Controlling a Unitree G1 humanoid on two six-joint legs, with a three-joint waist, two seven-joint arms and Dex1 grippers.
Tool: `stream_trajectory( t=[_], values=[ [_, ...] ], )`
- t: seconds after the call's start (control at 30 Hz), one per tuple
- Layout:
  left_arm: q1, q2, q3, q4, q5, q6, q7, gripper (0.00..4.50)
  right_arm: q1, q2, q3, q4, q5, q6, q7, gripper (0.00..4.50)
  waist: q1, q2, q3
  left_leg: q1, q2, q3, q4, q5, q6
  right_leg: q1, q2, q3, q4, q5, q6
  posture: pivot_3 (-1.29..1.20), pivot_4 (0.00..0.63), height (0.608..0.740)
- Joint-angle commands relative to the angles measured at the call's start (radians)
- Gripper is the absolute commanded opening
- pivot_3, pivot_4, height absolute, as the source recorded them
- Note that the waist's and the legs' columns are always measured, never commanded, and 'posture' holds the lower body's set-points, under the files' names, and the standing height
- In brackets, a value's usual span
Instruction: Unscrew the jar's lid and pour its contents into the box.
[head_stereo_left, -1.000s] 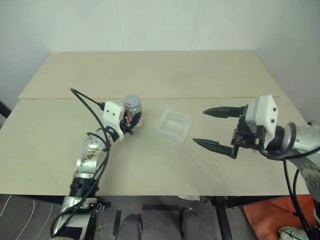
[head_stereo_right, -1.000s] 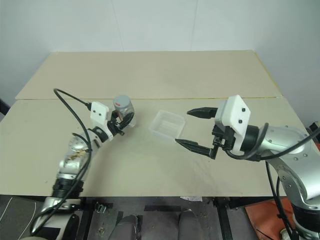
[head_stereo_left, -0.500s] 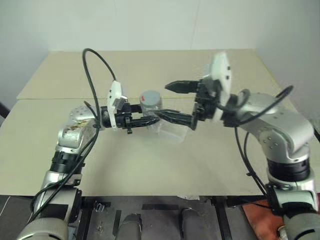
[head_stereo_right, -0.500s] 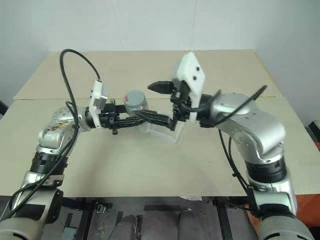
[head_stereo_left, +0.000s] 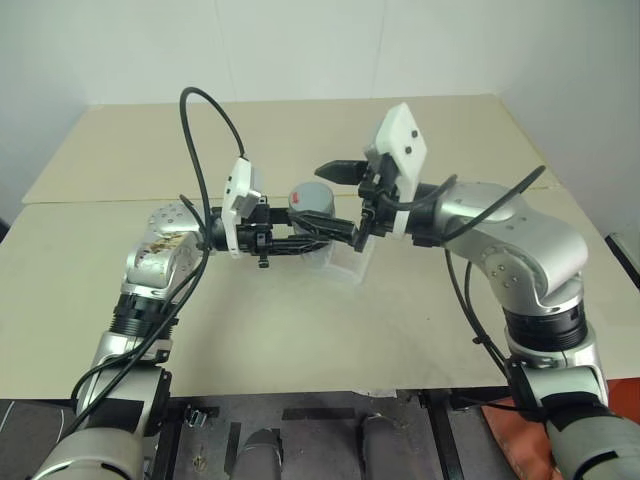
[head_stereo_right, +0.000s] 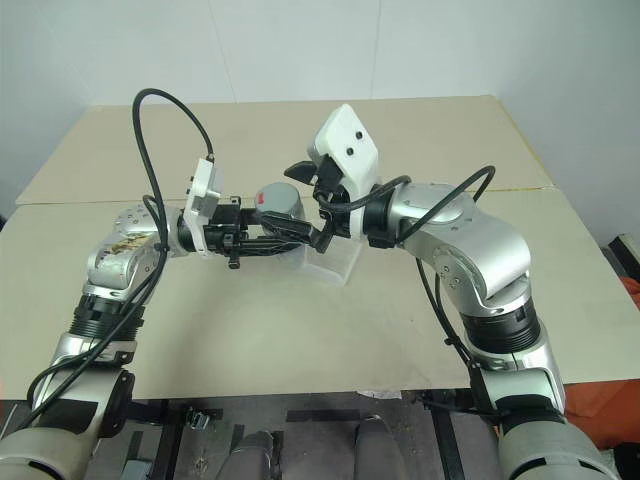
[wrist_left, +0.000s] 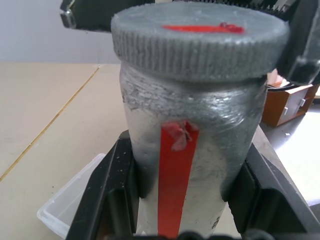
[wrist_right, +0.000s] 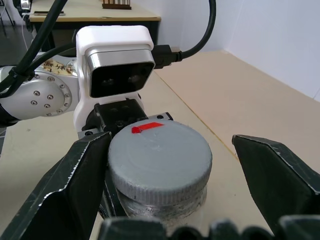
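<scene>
Above the middle of the surface (head_stereo_left: 300, 320), the left hand (head_stereo_left: 318, 226) was clamped on the jar (wrist_left: 192, 150), its two black fingers (wrist_left: 107, 190) pressed against either side of the glass below the cap; the jar was held upright and clear of the surface, its red strip of label facing the left wrist; the lid (wrist_right: 159, 157), grey and ribbed round its edge with a small red mark on top, sat screwed on the jar; the contents could not be made out through the glass. The right hand (head_stereo_left: 338, 197) reached in from the other side with its fingers (wrist_right: 75, 185) apart, one on each side of the lid; one finger looked to lie against the lid's rim while the other stood off from it with a clear gap, so the lid was straddled but not gripped. Just beneath and behind the two hands lay the box (head_stereo_left: 345, 262), clear and shallow, resting on the surface right under the jar; a corner of it showed to the left of the jar in the left wrist view; whether anything lay in it I could not tell. Beyond the far edge of the surface stood a plain white wall (head_stereo_left: 300, 50).
</scene>
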Motion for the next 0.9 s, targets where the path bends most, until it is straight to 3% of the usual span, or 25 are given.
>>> stream_trajectory(
  t=[0.03, 0.13, 0.27, 0.5, 0.67, 0.77, 0.9],
  values=[
    [-0.017, 0.011, 0.012, -0.032, -0.002, -0.019, -0.014, 1.93, -0.025, 0.006, -0.013, -0.021, 0.002, 0.001, 0.014, 3.55, 0.0, 0.0, 0.0, 0.0, 0.0, 0.0, 0.0, 0.0, 0.0, 0.0, 0.0, 0.0, 0.0, 0.0, 0.0, 0.0, 0.15, 0.74],
    [-0.013, 0.016, 0.005, -0.044, 0.009, -0.046, -0.027, 1.93, -0.016, 0.003, -0.022, -0.021, 0.022, 0.002, 0.047, 2.76, 0.001, 0.0, 0.0, 0.0, 0.0, 0.0, 0.0, 0.0, 0.0, 0.0, 0.0, 0.0, 0.0, 0.0, 0.0, 0.0, 0.15, 0.74],
    [-0.013, 0.025, 0.003, -0.089, -0.023, -0.035, -0.076, 1.93, 0.006, -0.006, -0.039, 0.023, 0.066, -0.07, 0.2, 2.76, 0.001, 0.0, 0.0, 0.0, 0.0, 0.0, 0.0, 0.0, 0.0, 0.0, 0.0, 0.0, 0.0, 0.0, 0.0, 0.0, 0.15, 0.74],
    [-0.031, 0.049, -0.013, -0.134, -0.069, 0.015, -0.192, 1.93, -0.055, -0.031, 0.0, 0.282, 0.042, -0.364, 0.717, 2.76, -0.001, 0.0, 0.0, 0.0, 0.0, 0.0, 0.0, 0.0, 0.0, 0.001, 0.0, 0.0, 0.0, 0.0, 0.0, 0.0, 0.15, 0.74],
    [-0.018, 0.068, -0.033, -0.192, -0.107, 0.065, -0.256, 1.93, -0.135, 0.003, 0.037, 0.45, 0.007, -0.448, 0.901, 2.76, -0.01, 0.001, 0.0, 0.0, 0.0, 0.0, 0.0, 0.0, 0.0, 0.0, 0.001, 0.0, 0.0, 0.0, 0.0, 0.0, 0.15, 0.74],
    [0.0, 0.061, -0.037, -0.213, -0.101, 0.064, -0.242, 1.93, -0.161, 0.037, 0.054, 0.51, -0.033, -0.483, 0.92, 2.76, -0.019, 0.001, 0.0, 0.0, 0.0, 0.0, 0.0, 0.0, 0.0, 0.0, 0.001, 0.0, 0.0, 0.0, 0.0, 0.0, 0.15, 0.74],
    [0.01, 0.05, -0.023, -0.207, -0.098, 0.068, -0.198, 1.93, -0.161, 0.039, 0.04, 0.51, -0.051, -0.469, 0.898, 4.01, -0.021, 0.001, 0.0, 0.0, 0.0, -0.001, 0.0, 0.0, -0.001, 0.0, 0.001, 0.0, 0.001, 0.0, 0.0, 0.0, 0.15, 0.74]
  ],
)
